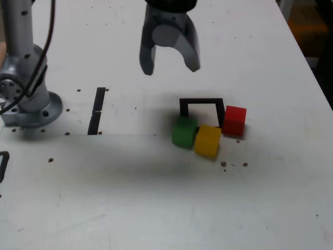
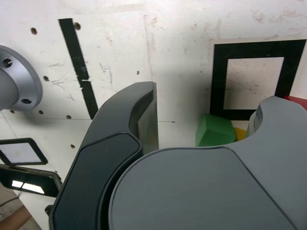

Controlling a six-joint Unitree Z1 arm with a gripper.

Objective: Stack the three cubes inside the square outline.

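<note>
Gripper [image 1: 170, 66] up high over white table [image 1: 156, 208], jaws spread apart, nothing between them, pointing down. Hangs above bare surface, toward exterior view's left of square outline [image 1: 202, 101], well clear of all cubes.

Square outline: thin black frame, white centre, lying flat near table middle. Also seen in wrist view [image 2: 218, 81], centre empty.

Green cube [image 1: 184, 131] sits on near-left corner of outline in exterior view, covering that corner, mostly outside frame. Visible in wrist view [image 2: 215, 130] just past frame's edge, partly hidden by gripper body.

Yellow cube [image 1: 208, 140] just beside green cube, touching or nearly so, on exterior view's right of it, nearer camera, outside frame. Only a sliver showing in wrist view [image 2: 240, 133].

Red cube [image 1: 234, 121] against outline's right side in exterior view, outside frame, close to yellow cube; contact between them unclear. Tiny red edge in wrist view [image 2: 297, 99].

No cube stacked; all three on table surface.

Straight black strip [image 1: 97, 110] well to exterior view's left of outline, with a small break partway. Arm base [image 1: 26, 88], grey metal, bolted at exterior view's far left, dark cable running along it. Rounded black loop [image 1: 2, 165] partly cut off at left edge. Small holes and brown specks scattered over table.
</note>
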